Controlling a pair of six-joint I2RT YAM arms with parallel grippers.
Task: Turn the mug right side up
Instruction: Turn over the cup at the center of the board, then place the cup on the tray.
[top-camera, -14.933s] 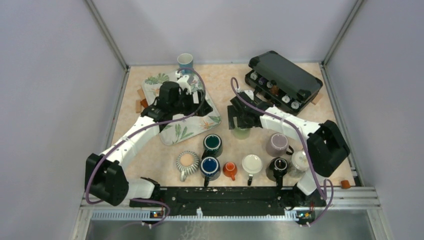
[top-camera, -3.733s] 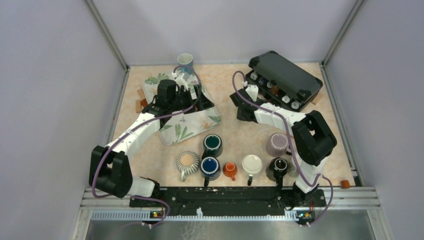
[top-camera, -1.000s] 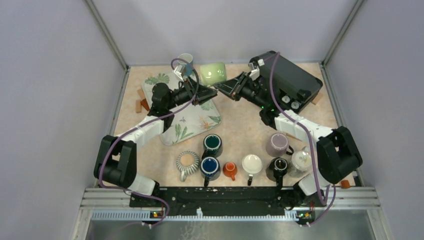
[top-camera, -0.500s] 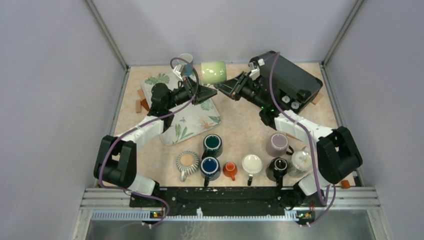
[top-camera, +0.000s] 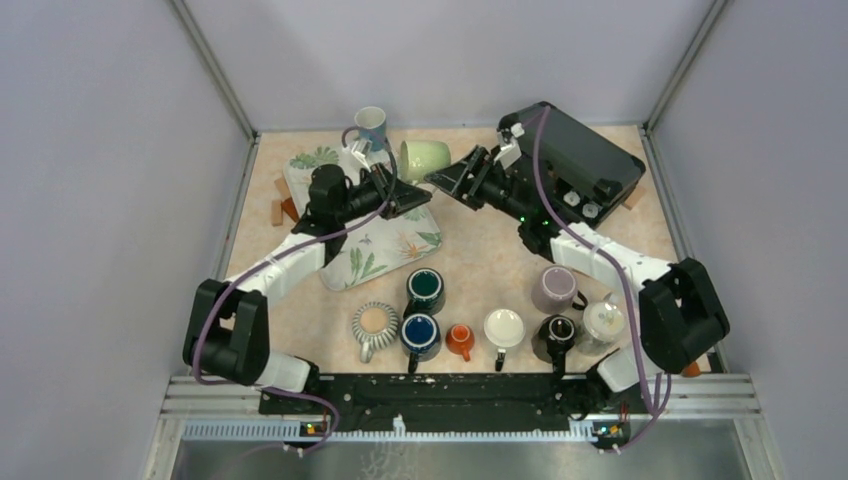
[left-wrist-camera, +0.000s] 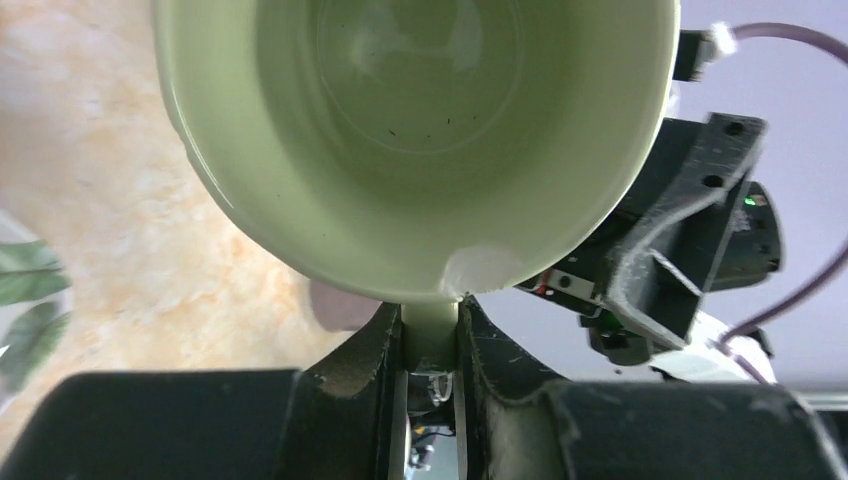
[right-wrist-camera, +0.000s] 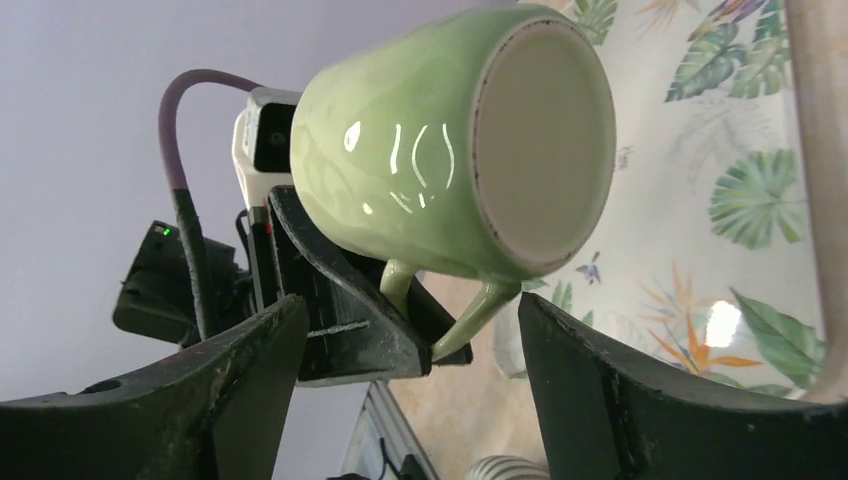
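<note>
Pale green glazed mug (top-camera: 422, 158) aloft over far-middle of table, lying sideways, mouth toward left arm, base toward right arm. Inside: bare glaze, few dark specks. Left gripper (left-wrist-camera: 430, 345) clamped tight on mug's handle. Right gripper (top-camera: 447, 180) with jaws spread wide, just beside base, clear of mug. Leaf-printed tray (top-camera: 385, 250) below, to left. Black plastic case (top-camera: 575, 150) far right, small bottles (top-camera: 560, 192) in its slots. Row of upside-down mugs (top-camera: 460, 335) near edge; bases teal, blue, white; contents cannot tell.

Top camera looks steeply down on the mug (top-camera: 423, 157) from afar; both wrist cameras face it closely, from opposite ends.
</note>
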